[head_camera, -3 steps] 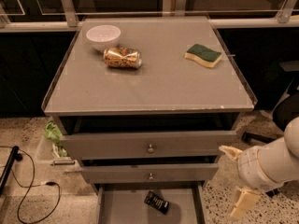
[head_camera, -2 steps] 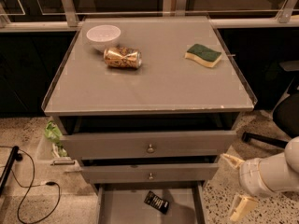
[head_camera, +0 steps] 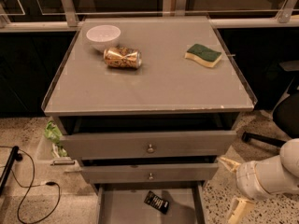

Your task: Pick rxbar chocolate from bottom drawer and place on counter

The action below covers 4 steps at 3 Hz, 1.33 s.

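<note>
Beside the bottom drawer (head_camera: 126,208) — gripper (head_camera: 233,187), spread, lower finger (head_camera: 238,211) cut off.

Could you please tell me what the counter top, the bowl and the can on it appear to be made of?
The counter looks like grey laminate or coated metal, semi-glossy, with soft reflections. The bowl seems to be white glazed ceramic or plastic, smooth and even. The can looks like thin gold metal, with bright glints. The tool is open at lower right, beside the bottom drawer.
</note>
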Motion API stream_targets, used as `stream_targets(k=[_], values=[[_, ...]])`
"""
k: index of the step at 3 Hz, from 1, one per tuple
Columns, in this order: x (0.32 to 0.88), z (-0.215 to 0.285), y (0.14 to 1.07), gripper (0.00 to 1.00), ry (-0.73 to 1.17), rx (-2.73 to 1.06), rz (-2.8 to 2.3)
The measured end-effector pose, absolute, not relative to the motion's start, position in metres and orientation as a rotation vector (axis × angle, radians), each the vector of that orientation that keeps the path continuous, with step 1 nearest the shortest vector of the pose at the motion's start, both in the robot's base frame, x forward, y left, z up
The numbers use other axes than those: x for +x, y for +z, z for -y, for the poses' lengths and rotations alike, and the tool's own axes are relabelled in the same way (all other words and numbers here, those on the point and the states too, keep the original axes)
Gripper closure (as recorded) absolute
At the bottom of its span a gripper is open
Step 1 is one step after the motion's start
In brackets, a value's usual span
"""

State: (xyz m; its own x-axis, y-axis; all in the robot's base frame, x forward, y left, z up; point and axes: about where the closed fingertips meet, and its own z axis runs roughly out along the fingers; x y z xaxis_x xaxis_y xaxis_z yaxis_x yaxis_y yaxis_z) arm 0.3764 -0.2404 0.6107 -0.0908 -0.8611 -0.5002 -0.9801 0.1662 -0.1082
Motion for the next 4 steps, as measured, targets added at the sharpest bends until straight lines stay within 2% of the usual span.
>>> stream_targets(k=[1,3,4], values=[[0.375,0.238,0.588,0.00,0.364,-1.733,-2.006],[0.391,0.231,0.465,0.00,0.381,-1.608,-2.038],[0.392,0.226,0.398,0.00,0.458,-1.575,-2.114]])
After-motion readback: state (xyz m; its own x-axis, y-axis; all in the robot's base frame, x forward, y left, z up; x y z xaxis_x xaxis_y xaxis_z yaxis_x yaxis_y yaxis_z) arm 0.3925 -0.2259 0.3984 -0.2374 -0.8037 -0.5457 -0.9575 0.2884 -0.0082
